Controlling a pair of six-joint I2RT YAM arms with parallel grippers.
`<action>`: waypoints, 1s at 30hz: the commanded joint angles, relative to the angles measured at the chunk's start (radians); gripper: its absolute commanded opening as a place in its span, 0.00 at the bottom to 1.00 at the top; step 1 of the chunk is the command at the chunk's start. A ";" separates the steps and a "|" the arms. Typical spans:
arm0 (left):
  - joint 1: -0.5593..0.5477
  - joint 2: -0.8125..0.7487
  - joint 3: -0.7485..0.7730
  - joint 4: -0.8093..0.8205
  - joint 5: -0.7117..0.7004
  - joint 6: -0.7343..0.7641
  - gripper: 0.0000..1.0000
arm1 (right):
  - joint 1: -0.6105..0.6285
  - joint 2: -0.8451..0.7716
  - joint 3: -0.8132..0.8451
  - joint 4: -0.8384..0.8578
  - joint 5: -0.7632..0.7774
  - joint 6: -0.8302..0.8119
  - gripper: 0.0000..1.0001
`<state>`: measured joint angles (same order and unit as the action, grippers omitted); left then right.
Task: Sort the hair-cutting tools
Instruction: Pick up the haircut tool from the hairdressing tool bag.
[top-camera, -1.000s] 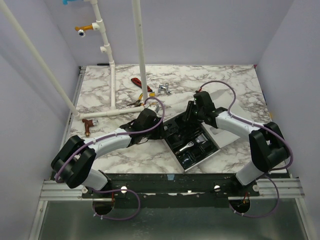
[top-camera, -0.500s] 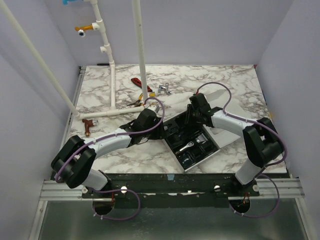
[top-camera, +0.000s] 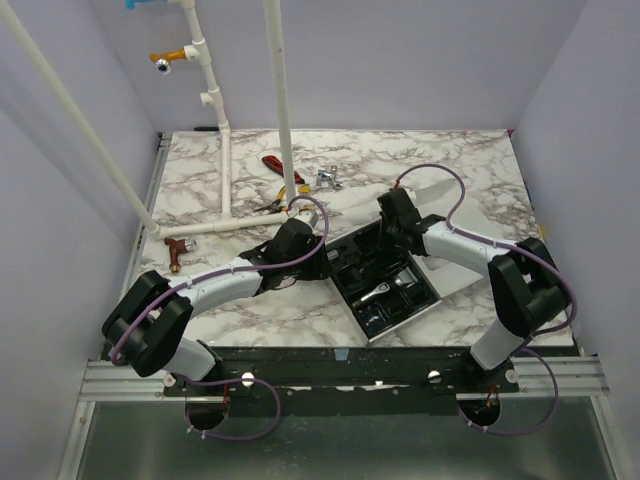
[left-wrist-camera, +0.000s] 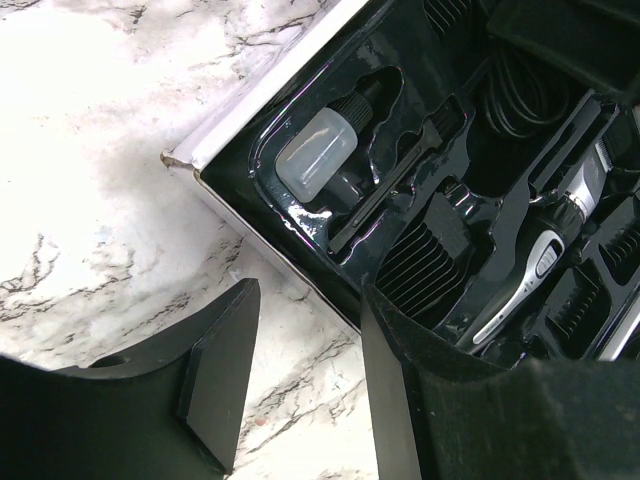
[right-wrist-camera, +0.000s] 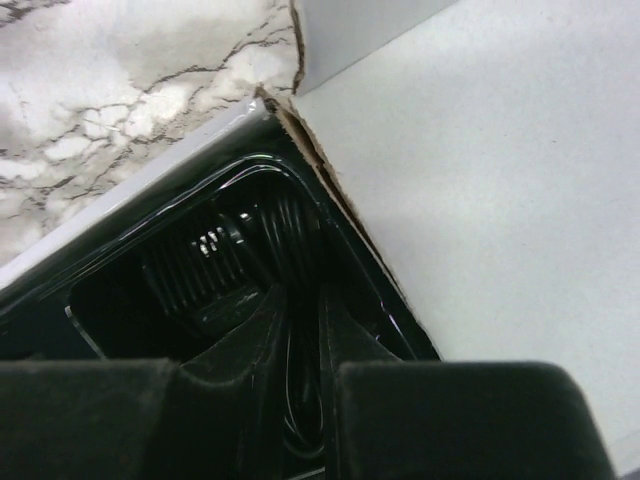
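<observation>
R gripper (right-wrist-camera: 300, 305) advanced into tray (right-wrist-camera: 200, 185) corner, jaws narrowed over cord (right-wrist-camera: 285, 225); grip undetermined. L gripper (left-wrist-camera: 305, 330) apart, empty.

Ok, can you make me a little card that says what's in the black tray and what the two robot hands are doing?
Tray: black, on the marble table
Inside it: slim clipper, clear little bottle, comb guard, coiled cord
Left gripper: open, empty, at the tray's edge
Right gripper: fingers close together, down in the cord's compartment; can't tell if it holds anything
</observation>
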<state>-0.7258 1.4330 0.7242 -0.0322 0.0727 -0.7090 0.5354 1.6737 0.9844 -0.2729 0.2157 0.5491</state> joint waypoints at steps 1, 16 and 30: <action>0.004 -0.014 -0.012 0.020 0.015 -0.006 0.46 | -0.005 -0.106 0.012 -0.021 -0.012 0.000 0.01; 0.005 -0.070 -0.040 0.022 -0.006 -0.012 0.46 | -0.114 -0.320 0.039 -0.165 0.165 0.035 0.01; 0.055 -0.426 -0.225 -0.044 -0.243 -0.156 0.51 | 0.255 -0.258 0.012 0.074 -0.208 0.008 0.01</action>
<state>-0.6895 1.1160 0.5503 -0.0429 -0.0509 -0.7925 0.6975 1.3136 0.9360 -0.2565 0.0578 0.5598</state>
